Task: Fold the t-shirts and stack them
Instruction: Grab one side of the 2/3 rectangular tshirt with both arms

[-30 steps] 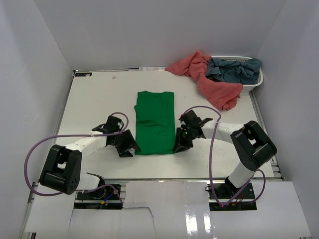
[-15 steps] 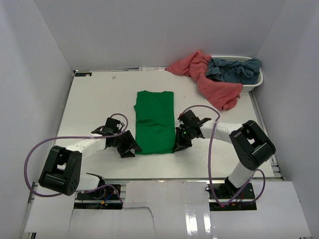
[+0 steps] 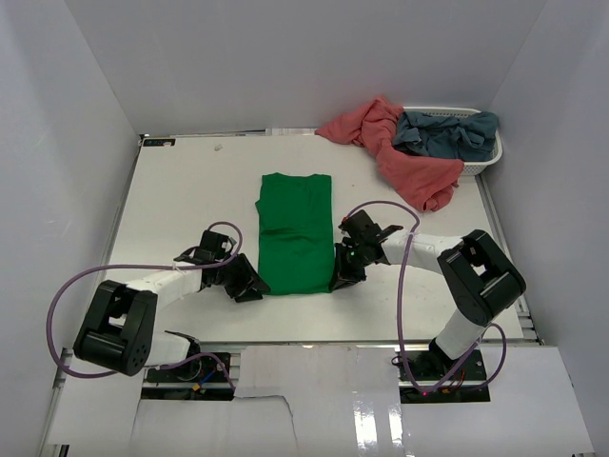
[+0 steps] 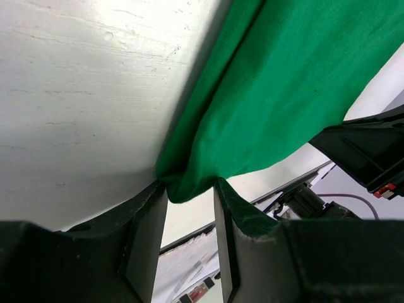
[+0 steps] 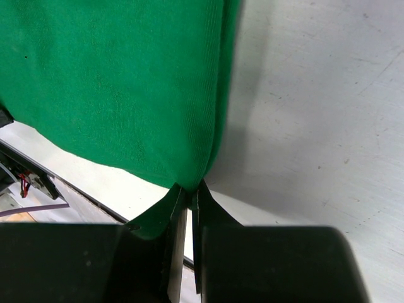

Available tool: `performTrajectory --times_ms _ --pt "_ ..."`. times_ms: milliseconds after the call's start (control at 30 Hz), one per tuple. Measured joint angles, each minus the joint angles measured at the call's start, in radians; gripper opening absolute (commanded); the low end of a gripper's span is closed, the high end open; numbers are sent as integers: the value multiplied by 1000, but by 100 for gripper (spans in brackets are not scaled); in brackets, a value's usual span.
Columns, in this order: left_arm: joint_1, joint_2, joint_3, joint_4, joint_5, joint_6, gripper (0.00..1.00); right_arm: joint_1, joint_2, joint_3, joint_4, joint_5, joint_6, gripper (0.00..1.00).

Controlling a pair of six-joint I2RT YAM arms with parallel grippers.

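Observation:
The bright green t-shirt [image 3: 296, 233] lies folded into a long strip in the middle of the table. My left gripper [image 3: 255, 283] is at its near left corner. In the left wrist view the jaws [image 4: 189, 189] stand apart, with that corner of the green cloth [image 4: 278, 95] bulging in between them. My right gripper [image 3: 340, 279] is at the near right corner. In the right wrist view it [image 5: 189, 189] is shut on the edge of the green cloth [image 5: 113, 88]. A salmon-pink t-shirt [image 3: 400, 152] and a grey-blue t-shirt [image 3: 447, 133] lie crumpled at the back right.
A white slatted basket [image 3: 496, 152] stands in the back right corner, with the grey-blue shirt in it and the pink one spilling over its near side onto the table [image 3: 181, 190]. White walls close in the left, back and right sides.
The right jaws have shut on the shirt's near right corner. The left gripper has slid toward the near left corner and its jaws have narrowed around it.

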Motion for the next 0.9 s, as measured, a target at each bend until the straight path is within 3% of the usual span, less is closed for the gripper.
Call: performTrajectory --times_ms 567,800,900 --pt "8 -27 -10 6 -45 -44 50 0 -2 0 1 2 -7 8" --pt "12 -25 -11 -7 -65 -47 36 0 -2 0 2 2 -10 8" --pt "14 -38 -19 -8 -74 -56 36 0 -2 0 2 3 -11 8"
